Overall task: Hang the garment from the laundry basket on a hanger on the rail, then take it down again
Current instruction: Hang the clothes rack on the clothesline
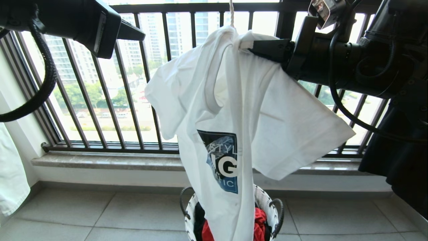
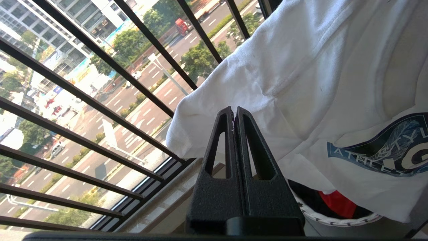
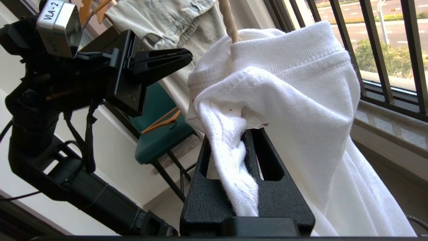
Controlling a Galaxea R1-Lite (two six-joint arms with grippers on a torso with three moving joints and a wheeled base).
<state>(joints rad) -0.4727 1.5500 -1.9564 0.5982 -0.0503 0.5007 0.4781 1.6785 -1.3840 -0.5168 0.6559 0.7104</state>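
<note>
The garment (image 1: 234, 110), a white T-shirt with a blue chest graphic, hangs in front of the window bars, draped over the hanger, whose cream twisted neck (image 1: 231, 13) rises out of the collar. My right gripper (image 1: 249, 47) is shut on a bunched fold of the shirt beside the collar (image 3: 230, 160). At the upper left, my left gripper (image 1: 142, 33) is shut and holds nothing. In its wrist view its tips (image 2: 234, 110) point at the shirt's sleeve (image 2: 234, 87) without touching it. The laundry basket (image 1: 268, 206) stands on the floor under the shirt's hem. The rail is out of view.
A red garment (image 1: 259, 227) and dark cloth lie in the basket. Black window bars (image 1: 123, 83) and a stone sill (image 1: 100, 160) stand close behind. A pale denim jacket (image 3: 167, 16) and a teal chair (image 3: 160, 134) are on my left; dark cloth (image 1: 394, 157) hangs at right.
</note>
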